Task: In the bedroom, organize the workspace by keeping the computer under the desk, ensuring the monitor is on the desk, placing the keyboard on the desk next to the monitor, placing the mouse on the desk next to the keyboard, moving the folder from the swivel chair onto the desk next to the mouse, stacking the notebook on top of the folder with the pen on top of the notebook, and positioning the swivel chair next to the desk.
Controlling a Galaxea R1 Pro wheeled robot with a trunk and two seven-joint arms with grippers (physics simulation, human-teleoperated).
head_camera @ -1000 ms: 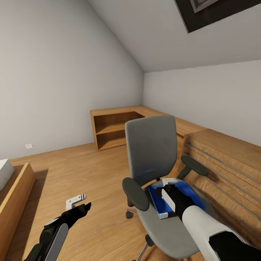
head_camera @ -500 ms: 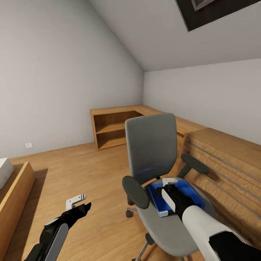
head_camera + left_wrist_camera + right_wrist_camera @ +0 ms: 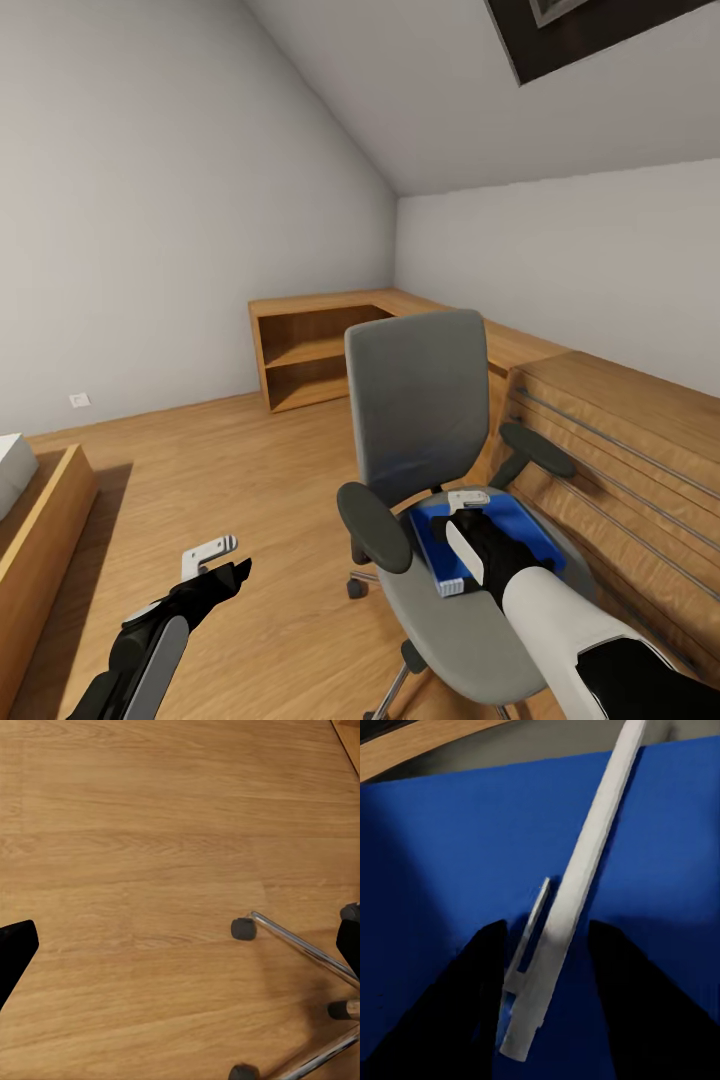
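Note:
The swivel chair (image 3: pixel 418 410), grey with black armrests, stands on the wood floor beside a low light-wood cabinet. The bright blue folder (image 3: pixel 525 530) lies flat on its seat. On the folder (image 3: pixel 450 855) rests the pen (image 3: pixel 585 862), a thin white stick. My right gripper (image 3: pixel 462 522) hovers just over the folder, and in the right wrist view it (image 3: pixel 547 941) is open with one black finger on each side of the pen's clip end. My left gripper (image 3: pixel 232 572) hangs open over bare floor to the chair's left, near the chrome base (image 3: pixel 300 945).
Light-wood cabinets run along the right wall (image 3: pixel 640 470) and into the far corner as open shelves (image 3: pixel 310 360). A wooden bed frame (image 3: pixel 40 520) edges in at the left. Chair castors (image 3: pixel 242 928) sit on the floor close to my left gripper (image 3: pixel 180 945).
The picture has shifted very slightly; both grippers, the chair and the folder stay where they were.

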